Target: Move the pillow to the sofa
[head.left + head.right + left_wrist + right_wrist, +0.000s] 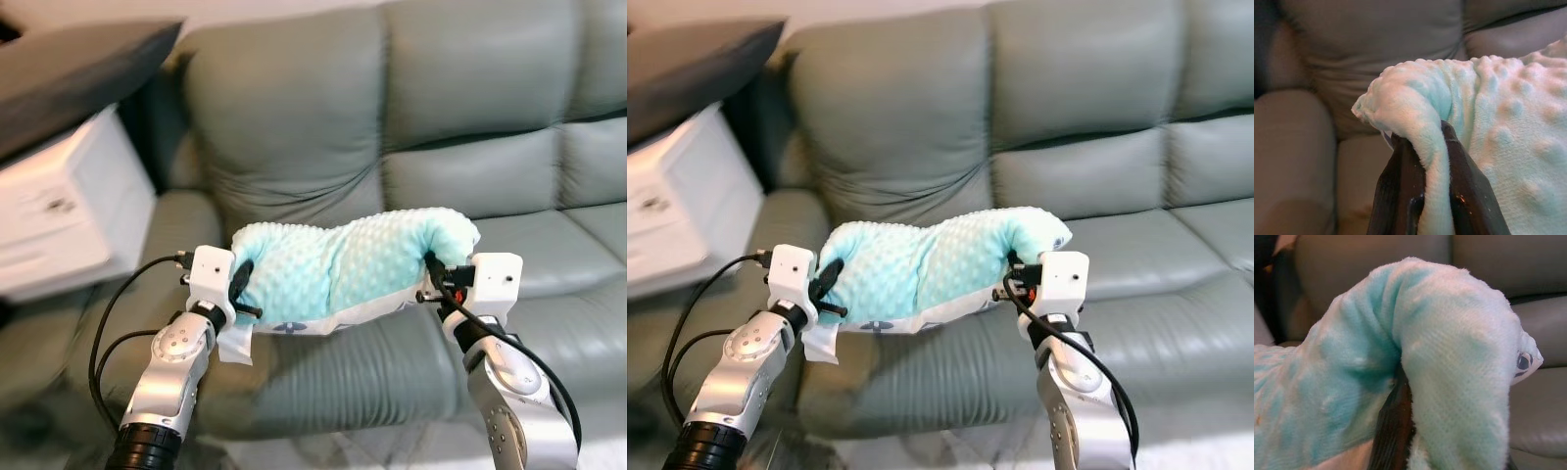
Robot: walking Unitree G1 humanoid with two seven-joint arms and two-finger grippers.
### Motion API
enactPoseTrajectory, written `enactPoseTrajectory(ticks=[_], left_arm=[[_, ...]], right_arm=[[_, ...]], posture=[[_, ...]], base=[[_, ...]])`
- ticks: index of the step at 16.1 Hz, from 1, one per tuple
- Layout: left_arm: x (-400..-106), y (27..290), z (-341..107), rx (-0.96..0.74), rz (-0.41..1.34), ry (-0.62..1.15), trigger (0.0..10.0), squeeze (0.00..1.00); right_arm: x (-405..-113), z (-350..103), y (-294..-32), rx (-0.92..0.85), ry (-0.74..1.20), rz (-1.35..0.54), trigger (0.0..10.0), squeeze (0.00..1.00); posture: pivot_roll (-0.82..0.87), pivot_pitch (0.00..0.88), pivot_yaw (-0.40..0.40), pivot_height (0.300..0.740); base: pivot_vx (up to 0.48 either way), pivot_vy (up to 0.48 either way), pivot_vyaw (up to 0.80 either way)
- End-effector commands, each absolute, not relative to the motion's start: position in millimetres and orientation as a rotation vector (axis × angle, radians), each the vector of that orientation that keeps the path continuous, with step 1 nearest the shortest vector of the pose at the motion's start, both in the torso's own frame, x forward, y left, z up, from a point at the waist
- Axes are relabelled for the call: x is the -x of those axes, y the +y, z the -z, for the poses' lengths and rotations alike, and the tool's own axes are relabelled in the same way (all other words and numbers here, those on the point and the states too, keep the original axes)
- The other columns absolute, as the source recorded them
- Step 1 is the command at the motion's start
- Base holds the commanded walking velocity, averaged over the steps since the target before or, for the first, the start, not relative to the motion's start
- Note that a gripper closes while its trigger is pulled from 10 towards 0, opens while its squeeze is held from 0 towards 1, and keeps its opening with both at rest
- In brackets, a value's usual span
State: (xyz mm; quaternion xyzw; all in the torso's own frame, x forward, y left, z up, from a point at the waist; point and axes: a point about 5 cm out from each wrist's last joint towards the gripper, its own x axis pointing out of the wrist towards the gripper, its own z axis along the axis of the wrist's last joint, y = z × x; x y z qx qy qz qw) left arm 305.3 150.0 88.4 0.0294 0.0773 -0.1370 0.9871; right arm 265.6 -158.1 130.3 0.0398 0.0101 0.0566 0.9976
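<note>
above the sofa (460,176), both grippers pinch the pillow (343,264).

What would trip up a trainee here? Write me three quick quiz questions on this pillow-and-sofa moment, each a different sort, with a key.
1. True or false: the pillow lies flat on the sofa seat.
2. Which grippers are clamped on the pillow? A) left only B) right only C) both
3. Fill in: beside the sofa's armrest, on the robot's left, stands a white ____.

Key
1. False: it hangs above the seat, sagging between the left gripper and the right gripper.
2. C: each holds one end, fabric pinched between the fingers.
3. Cabinet, blurred here.
</note>
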Motion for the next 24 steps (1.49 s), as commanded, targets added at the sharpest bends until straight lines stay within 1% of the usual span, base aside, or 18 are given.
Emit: enactPoseTrajectory(ticks=[1,3,6,7,9,10,11,12,13,15,16,18,20,22,23,24], left_arm=[[-305.7,157.4,-86.1,-0.088,0.248,0.162,10.0,0.0],[-303.7,159.3,-81.0,-0.101,0.224,0.166,10.0,0.0],[-301.9,180.9,-76.0,-0.153,0.078,0.136,10.0,0.0],[-299.6,190.2,-71.8,-0.165,0.035,0.14,10.0,0.0],[-296.5,197.1,-65.9,-0.165,0.018,0.143,10.0,0.0],[-296.4,197.2,-65.5,-0.137,0.057,0.119,10.0,0.0],[-298.6,200.3,-58.6,-0.067,0.085,0.166,10.0,0.0],[-301.5,207.5,-55.0,-0.018,0.068,0.202,10.0,0.0],[-306.6,210.9,-55.5,-0.022,0.096,0.211,10.0,0.0],[-316.6,202.0,-59.2,-0.034,0.16,0.197,10.0,0.0],[-323.1,197.4,-62.7,-0.039,0.172,0.191,10.0,0.0],[-347.5,182.5,-86.3,-0.021,0.204,0.126,10.0,0.0],[-362.0,174.8,-102.3,-0.006,0.215,0.096,10.0,0.0],[-369.7,169.3,-113.3,-0.009,0.228,0.069,10.0,0.0],[-376.7,162.6,-126.8,-0.023,0.246,0.02,10.0,0.0],[-380.2,160.7,-133.0,0.005,0.238,0.002,10.0,0.0]], right_arm=[[-266.6,-137.2,-154.1,-0.089,-0.011,-0.125,10.0,0.0],[-266.5,-134.9,-156.1,-0.101,-0.005,-0.117,10.0,0.0],[-263.3,-131.4,-153.1,-0.114,-0.009,-0.128,10.0,0.0],[-261.1,-127.8,-152.0,-0.099,-0.009,-0.138,10.0,0.0],[-259.1,-121.8,-153.0,-0.089,0.002,-0.137,10.0,0.0],[-258.6,-119.1,-154.3,-0.086,0.008,-0.135,10.0,0.0],[-259.7,-116.6,-155.1,-0.08,0.014,-0.134,10.0,0.0],[-261.3,-114.5,-156.6,-0.076,0.025,-0.122,10.0,0.0],[-264.2,-113.1,-158.9,-0.061,0.033,-0.116,10.0,0.0],[-269.4,-112.8,-165.3,-0.044,0.031,-0.103,10.0,0.0],[-271.4,-113.4,-168.1,-0.03,0.026,-0.1,10.0,0.0],[-279.2,-113.1,-172.4,-0.016,0.022,-0.093,10.0,0.0],[-291.9,-120.3,-170.7,-0.001,-0.004,-0.101,10.0,0.0],[-301.3,-128.6,-167.9,-0.003,-0.031,-0.128,10.0,0.0],[-307.5,-140.5,-163.0,0.003,-0.083,-0.183,10.0,0.0],[-310.5,-145.7,-163.0,0.006,-0.106,-0.189,10.0,0.0]], posture=[[-0.18,0.064,0.111,0.74],[-0.18,0.066,0.112,0.74],[-0.17,0.085,0.117,0.74],[-0.17,0.106,0.117,0.74],[-0.16,0.149,0.118,0.74],[-0.15,0.183,0.116,0.74],[-0.15,0.236,0.115,0.74],[-0.15,0.278,0.118,0.74],[-0.16,0.345,0.125,0.74],[-0.18,0.414,0.133,0.74],[-0.18,0.435,0.132,0.74],[-0.18,0.485,0.134,0.74],[-0.2,0.516,0.134,0.74],[-0.2,0.541,0.134,0.74],[-0.21,0.571,0.131,0.74],[-0.21,0.581,0.134,0.74]], base=[[0.0,0.0,0.0],[0.0,0.0,0.0],[0.0,0.0,0.0],[0.0,0.0,0.0],[0.0,0.0,0.0],[0.0,0.0,0.0],[0.0,0.0,0.0],[0.0,0.0,0.0],[0.0,0.0,0.0],[0.0,0.0,0.0],[0.0,0.0,0.0],[0.0,0.0,0.0],[0.0,0.0,0.0],[0.0,0.0,0.0],[0.0,0.0,0.0],[0.0,0.0,0.0]])
